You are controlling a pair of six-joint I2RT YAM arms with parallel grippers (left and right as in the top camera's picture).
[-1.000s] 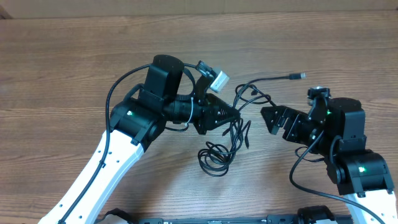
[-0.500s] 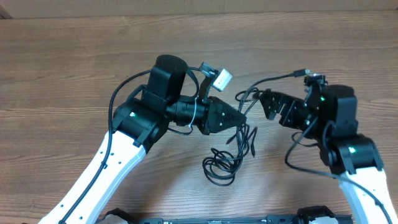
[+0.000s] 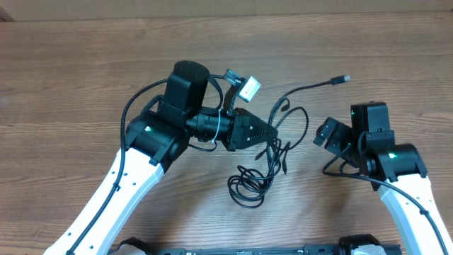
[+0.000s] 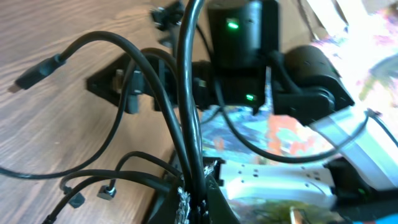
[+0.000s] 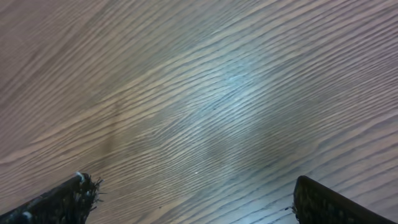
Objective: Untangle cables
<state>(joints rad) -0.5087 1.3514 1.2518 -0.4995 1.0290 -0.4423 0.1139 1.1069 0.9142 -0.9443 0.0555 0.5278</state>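
Thin black cables (image 3: 272,157) run from a loose coil (image 3: 248,187) hanging above the table up to my left gripper (image 3: 274,132), which is shut on a bunch of strands. One strand arcs right and ends in a small plug (image 3: 343,78). In the left wrist view the cables (image 4: 186,112) rise out of the shut jaws of the left gripper (image 4: 194,202); a plug (image 4: 38,70) lies at the far left and two small connectors (image 4: 108,190) hang low. My right gripper (image 3: 323,134) is open, right of the loop and clear of it. The right wrist view shows this gripper (image 5: 193,183) over bare wood.
The wooden table (image 3: 85,78) spreads around both arms. A small white-grey camera block (image 3: 248,88) sits on the left wrist. The right arm's black body (image 4: 242,50) with green lights faces the left wrist camera. Thick arm cables loop beside each arm.
My right gripper reached left toward the cable loop half a second ago, then drew back right and down, still open and empty. The left gripper kept its hold; the free plug end shifted slightly.
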